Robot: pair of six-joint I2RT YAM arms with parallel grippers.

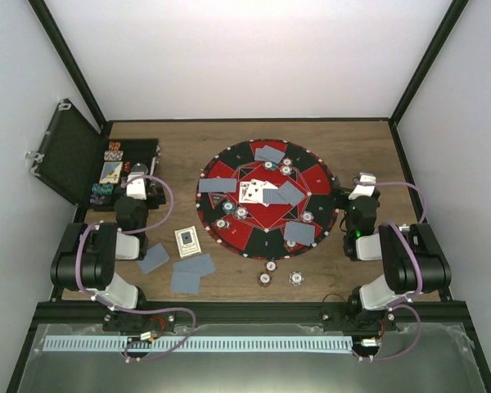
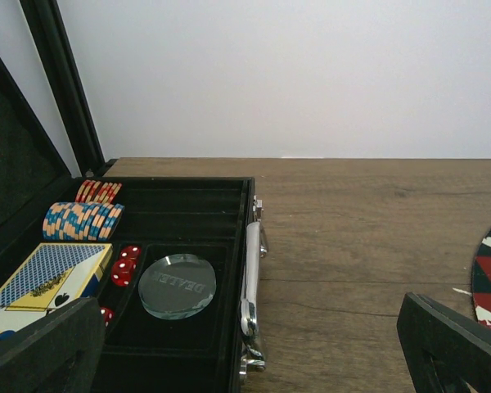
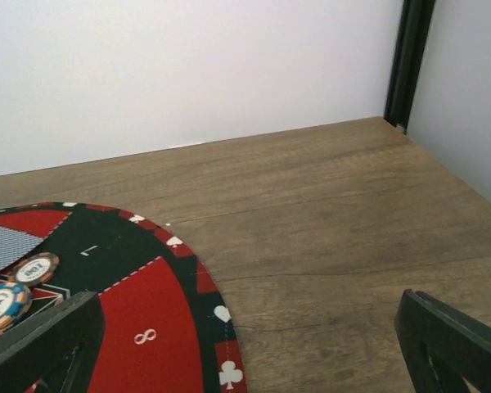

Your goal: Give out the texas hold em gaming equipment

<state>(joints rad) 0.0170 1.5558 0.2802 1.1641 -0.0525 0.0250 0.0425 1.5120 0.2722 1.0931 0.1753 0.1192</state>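
The wooden table (image 1: 368, 155) holds a mat (image 1: 266, 198) at centre frame. Cards (image 1: 186, 273) lie lower left, apart from both grippers. The left gripper (image 2: 254, 348) and right gripper (image 3: 245, 344) are spread wide, holding nothing.

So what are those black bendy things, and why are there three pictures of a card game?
The black bendy things are two robot arms. Each ends in a gripper, a two-fingered pincher. One picture looks down from above: there you see the left arm and right arm, bolted at the table's near edge. The other two come from small cameras on the wrists, so each shows its own fingers at the bottom corners.

On the table lies a round red-and-black mat with cards and chips on it. More cards and chips lie beside it. On the left, an open black case holds stacked chips, red dice, a card box and a clear dealer button.

Both the left gripper and right gripper are open, holding nothing.
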